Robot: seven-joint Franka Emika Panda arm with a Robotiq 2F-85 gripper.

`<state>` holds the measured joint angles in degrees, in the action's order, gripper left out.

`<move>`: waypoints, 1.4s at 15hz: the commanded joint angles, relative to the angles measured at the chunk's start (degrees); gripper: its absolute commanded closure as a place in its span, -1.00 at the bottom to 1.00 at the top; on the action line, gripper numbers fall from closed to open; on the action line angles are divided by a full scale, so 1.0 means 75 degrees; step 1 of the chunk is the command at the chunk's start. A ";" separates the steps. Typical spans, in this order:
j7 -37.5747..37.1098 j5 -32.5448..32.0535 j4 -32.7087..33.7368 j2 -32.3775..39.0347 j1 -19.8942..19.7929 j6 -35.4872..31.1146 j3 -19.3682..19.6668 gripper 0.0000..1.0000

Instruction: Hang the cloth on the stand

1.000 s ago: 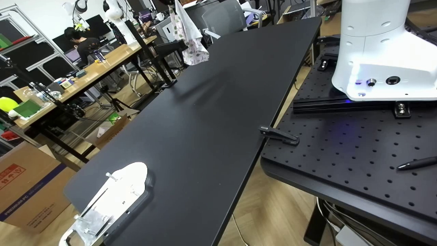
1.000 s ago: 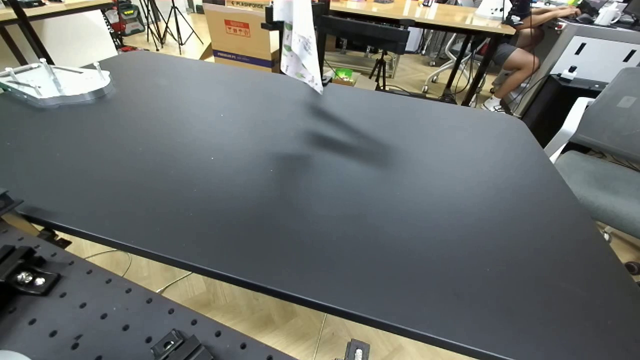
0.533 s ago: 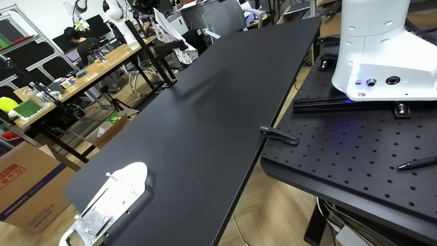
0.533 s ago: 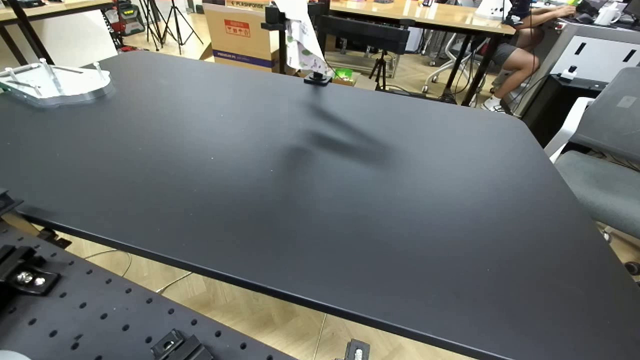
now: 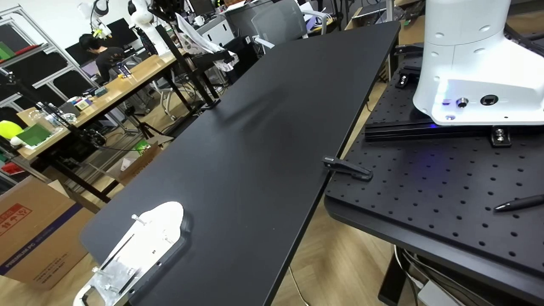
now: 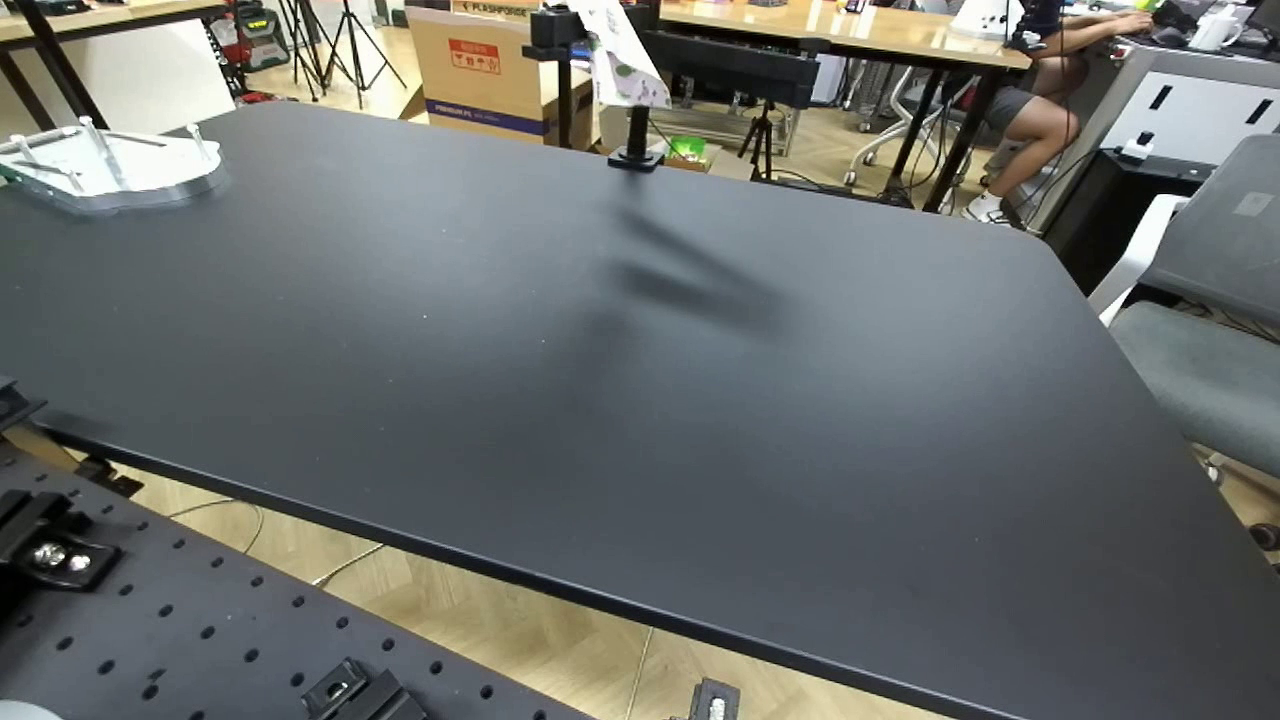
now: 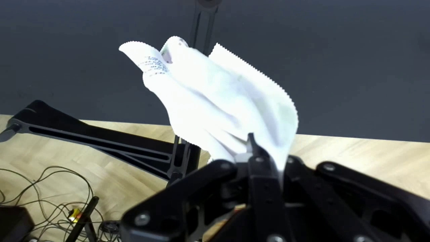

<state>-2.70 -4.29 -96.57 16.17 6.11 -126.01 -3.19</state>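
The white patterned cloth (image 7: 215,97) fans out from my gripper (image 7: 278,164) in the wrist view. The gripper is shut on it, with cloth pinched between the fingers. In an exterior view the gripper (image 5: 173,17) is near the top edge, and the cloth (image 5: 193,38) slants down right from it. The black stand (image 5: 183,63) is clamped at the far table edge; its arm (image 5: 211,58) crosses in front of the cloth. In an exterior view the cloth's lower end (image 6: 625,70) hangs by the stand's post (image 6: 638,135); the gripper is out of view there. Contact is unclear. In the wrist view the cloth hides part of the stand (image 7: 100,141).
The black table (image 5: 255,170) lies between the robot base (image 5: 471,76) and the stand. A white plate with pegs (image 5: 159,229) sits at one table end. A black clip (image 5: 346,168) is on the near edge. A cardboard box (image 5: 42,233) and a chair (image 6: 1200,370) stand beside the table.
The gripper has moved left in an exterior view, carrying the cloth toward and behind the stand's arm. The cloth's lower end has risen, uncovering the stand's post and base. The grip stays shut.
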 commanded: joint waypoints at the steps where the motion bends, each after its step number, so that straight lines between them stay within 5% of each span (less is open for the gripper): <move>1: -0.0390 0.0227 -0.0026 0.0092 -0.0033 0.0132 0.0011 0.99; 21: 0.0114 0.0434 -0.0725 0.0635 -0.0132 0.0924 -0.0004 0.99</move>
<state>-2.76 -0.73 -102.30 20.64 4.95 -121.08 -2.80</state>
